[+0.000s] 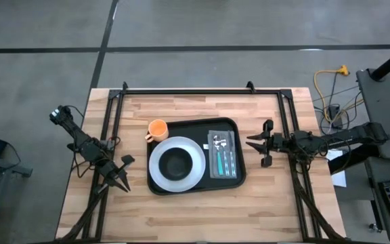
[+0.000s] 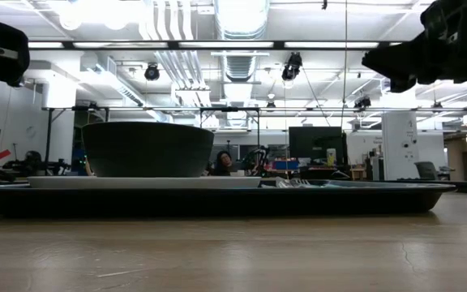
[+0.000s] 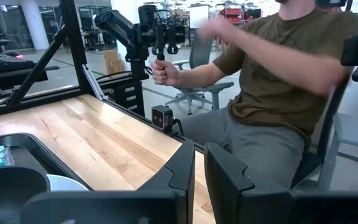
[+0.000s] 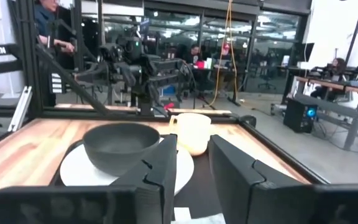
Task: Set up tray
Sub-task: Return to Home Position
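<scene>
The black tray [image 1: 239, 177] lies mid-table. On its left half sits a white plate [image 1: 156, 169] carrying a dark bowl [image 1: 176, 163]. An orange cup [image 1: 157, 129] stands at the tray's far left corner. A clear cutlery packet [image 1: 222, 154] lies on the tray's right half. My right gripper [image 1: 259, 144] hovers level just off the tray's right rim, pointing at it, its fingers [image 4: 160, 168] slightly apart and empty. My left gripper [image 1: 124, 173] waits left of the tray, shut and empty [image 3: 199, 177].
Black frame rails [image 1: 195, 91] run along the table's far edge and down both sides. Bare wood [image 1: 195, 217] stretches in front of the tray. A seated person [image 3: 278, 81] shows beyond the table in the left wrist view.
</scene>
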